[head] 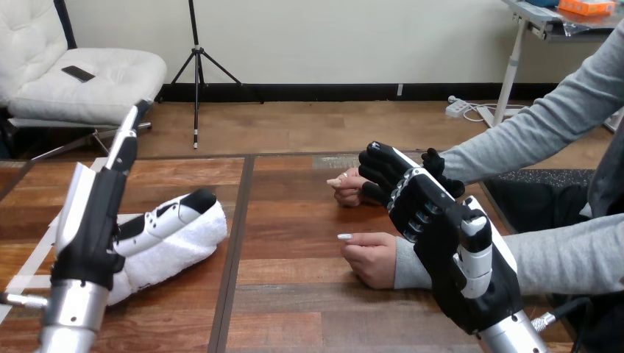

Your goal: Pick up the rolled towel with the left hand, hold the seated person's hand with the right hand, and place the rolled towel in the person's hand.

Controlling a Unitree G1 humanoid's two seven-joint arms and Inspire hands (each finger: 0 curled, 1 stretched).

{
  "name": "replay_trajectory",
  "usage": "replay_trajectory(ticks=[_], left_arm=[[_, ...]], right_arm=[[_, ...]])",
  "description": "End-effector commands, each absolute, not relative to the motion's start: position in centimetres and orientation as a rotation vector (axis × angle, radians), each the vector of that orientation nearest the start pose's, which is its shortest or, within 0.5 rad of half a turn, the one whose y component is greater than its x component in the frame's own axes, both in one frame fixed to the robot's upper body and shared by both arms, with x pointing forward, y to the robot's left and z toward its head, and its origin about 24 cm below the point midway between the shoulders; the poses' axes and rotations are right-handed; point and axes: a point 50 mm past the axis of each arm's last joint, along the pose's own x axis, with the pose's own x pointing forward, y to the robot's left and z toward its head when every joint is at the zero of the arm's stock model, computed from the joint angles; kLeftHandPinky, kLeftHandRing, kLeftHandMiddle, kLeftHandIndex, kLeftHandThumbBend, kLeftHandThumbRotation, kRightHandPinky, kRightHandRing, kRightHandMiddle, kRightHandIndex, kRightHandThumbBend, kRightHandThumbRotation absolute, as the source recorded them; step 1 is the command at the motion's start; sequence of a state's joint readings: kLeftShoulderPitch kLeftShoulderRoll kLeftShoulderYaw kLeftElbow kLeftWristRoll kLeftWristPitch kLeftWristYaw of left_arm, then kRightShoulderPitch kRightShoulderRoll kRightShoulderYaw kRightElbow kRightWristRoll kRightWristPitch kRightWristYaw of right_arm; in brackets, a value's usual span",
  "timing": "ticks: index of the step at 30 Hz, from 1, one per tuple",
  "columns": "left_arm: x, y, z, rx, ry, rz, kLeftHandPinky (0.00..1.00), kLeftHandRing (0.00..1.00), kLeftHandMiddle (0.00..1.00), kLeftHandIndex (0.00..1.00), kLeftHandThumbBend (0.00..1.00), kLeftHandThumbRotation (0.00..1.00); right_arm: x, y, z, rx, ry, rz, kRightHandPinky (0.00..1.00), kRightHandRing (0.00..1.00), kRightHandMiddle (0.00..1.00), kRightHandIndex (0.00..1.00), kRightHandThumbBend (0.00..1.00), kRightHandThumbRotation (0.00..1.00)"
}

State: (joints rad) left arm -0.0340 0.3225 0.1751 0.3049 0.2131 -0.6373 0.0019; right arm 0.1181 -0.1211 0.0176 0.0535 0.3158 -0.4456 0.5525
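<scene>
1. Left hand (92, 220) is held open above the rolled towel (188, 239), which lies on the wooden table (294, 220); it isn't gripping
2. Right hand (412, 195) is held open near the person's far hand (346, 187); their nearer hand (371, 257) rests just beside it

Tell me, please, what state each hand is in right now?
Left hand: open, held above the rolled towel.
Right hand: open, held near the person's farther hand.

A bare strip of the surface (294, 235) is left free, bounded toward the left edge by the rolled towel (188, 239) with the left hand (154, 220) held above it and toward the right edge by the person's nearer hand (371, 257), the person's farther hand (346, 187) and the right hand (416, 198) at its wrist.
</scene>
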Motion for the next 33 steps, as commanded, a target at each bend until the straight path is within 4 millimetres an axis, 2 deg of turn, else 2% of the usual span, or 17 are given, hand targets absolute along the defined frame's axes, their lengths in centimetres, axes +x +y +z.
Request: replay_trajectory(ticks=[1, 12, 33], left_arm=[[26.8, 24.2, 8.7, 0.598, -0.442, 0.053, 0.95, 0.97, 0.98, 0.98, 1.00, 0.68], [28.3, 25.1, 9.6, 0.703, -0.397, 0.073, 0.90, 0.93, 0.96, 0.98, 1.00, 0.68], [31.5, 25.9, 9.9, 0.917, -0.298, 0.082, 0.85, 0.95, 0.98, 1.00, 1.00, 0.69]], right_arm=[[23.1, -15.8, 6.6, 0.076, -0.421, 0.473, 0.95, 0.94, 0.92, 0.89, 1.00, 1.00], [23.1, -15.8, 6.7, 0.074, -0.427, 0.478, 0.94, 0.94, 0.92, 0.89, 1.00, 1.00], [22.9, -16.1, 6.8, 0.080, -0.425, 0.473, 0.95, 0.94, 0.92, 0.89, 1.00, 1.00]])
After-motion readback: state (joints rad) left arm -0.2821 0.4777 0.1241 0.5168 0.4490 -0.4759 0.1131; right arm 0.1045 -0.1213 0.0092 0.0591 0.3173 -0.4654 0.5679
